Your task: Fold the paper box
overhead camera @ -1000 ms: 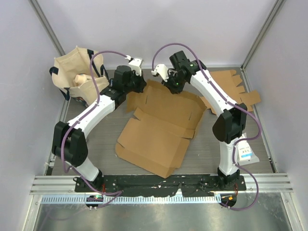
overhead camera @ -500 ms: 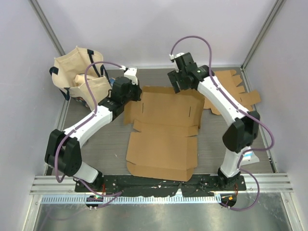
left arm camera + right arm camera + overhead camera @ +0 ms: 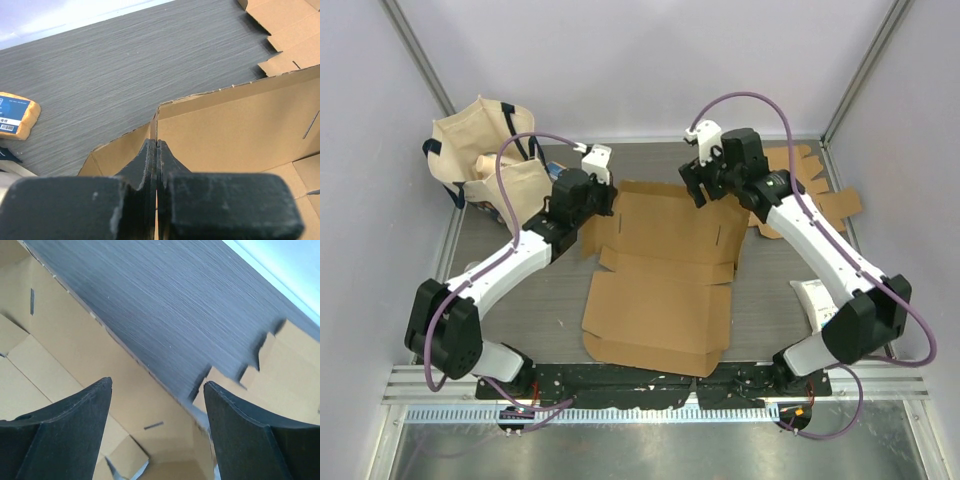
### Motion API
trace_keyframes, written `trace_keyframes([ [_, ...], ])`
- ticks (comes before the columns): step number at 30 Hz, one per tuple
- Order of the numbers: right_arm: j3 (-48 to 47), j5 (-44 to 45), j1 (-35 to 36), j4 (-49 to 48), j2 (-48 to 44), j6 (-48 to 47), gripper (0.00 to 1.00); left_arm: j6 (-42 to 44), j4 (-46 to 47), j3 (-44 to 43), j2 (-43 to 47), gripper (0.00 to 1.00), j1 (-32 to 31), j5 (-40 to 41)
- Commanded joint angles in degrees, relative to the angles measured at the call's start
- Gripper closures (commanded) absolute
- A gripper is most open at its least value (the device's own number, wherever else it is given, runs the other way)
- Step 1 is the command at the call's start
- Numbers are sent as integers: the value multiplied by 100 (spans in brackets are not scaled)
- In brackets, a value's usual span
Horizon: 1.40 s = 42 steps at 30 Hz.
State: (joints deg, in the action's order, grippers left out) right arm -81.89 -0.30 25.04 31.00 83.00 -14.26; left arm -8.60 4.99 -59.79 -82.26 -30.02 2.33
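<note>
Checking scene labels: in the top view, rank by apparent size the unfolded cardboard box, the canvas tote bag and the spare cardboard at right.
1. unfolded cardboard box, clearly largest.
2 and 3. canvas tote bag, spare cardboard: similar, the cardboard partly hidden, so unranked.

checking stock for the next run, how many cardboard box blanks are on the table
2. The centre blank lies unfolded mid-table, a far-left flap pinched by the left end effector. The second blank lies flat far right, partly under the right arm; more may hide beneath.
</note>
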Motion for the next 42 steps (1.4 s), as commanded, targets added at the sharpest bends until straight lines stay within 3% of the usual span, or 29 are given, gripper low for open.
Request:
trace_keyframes([
  [1,-547,-831,54,-367,470,-1078,21,289,651,99,368,100,-127,-22],
  [4,-688,-1061,202,-139,681,-1640,25,289,670,134,404,100,-153,-4],
  [9,-548,-10,826,-656,937,-2045,29,70,696,143,412,100,-206,171],
  [12,-495,573,1256,-841,1104,-2229,37,-431,722,169,456,100,-206,391],
  [16,-381,1179,1539,-1237,1271,-2230,63,-862,854,283,526,100,-215,610],
  [20,-258,1287,1592,-1474,1236,-2379,80,-1380,784,415,702,100,-215,997],
  [21,-223,1234,1601,-1501,1210,-2449,83,-1529,714,424,746,97,-206,1041],
  [24,-187,1049,1601,-1431,1175,-2687,97,-1610,-100,398,1079,67,-197,972],
  [25,-205,1006,1583,-1387,1183,-2722,98,-1618,-295,468,1202,53,-197,954],
  [28,-257,751,1548,-1203,1192,-2784,98,-1811,-1043,826,1817,38,-180,1172],
  [31,-293,469,1478,-1141,1201,-2810,99,-2266,-1343,1379,2336,36,-180,1191],
  [35,-398,276,1416,-974,1253,-2880,98,-2664,-1177,1961,2390,38,-180,1365],
  [39,-512,109,1355,-789,1245,-2898,98,-2752,-247,2235,1830,35,-171,1516],
  [42,-495,30,1293,-745,1210,-2898,98,-2884,-366,1963,1363,33,-145,1438],
])
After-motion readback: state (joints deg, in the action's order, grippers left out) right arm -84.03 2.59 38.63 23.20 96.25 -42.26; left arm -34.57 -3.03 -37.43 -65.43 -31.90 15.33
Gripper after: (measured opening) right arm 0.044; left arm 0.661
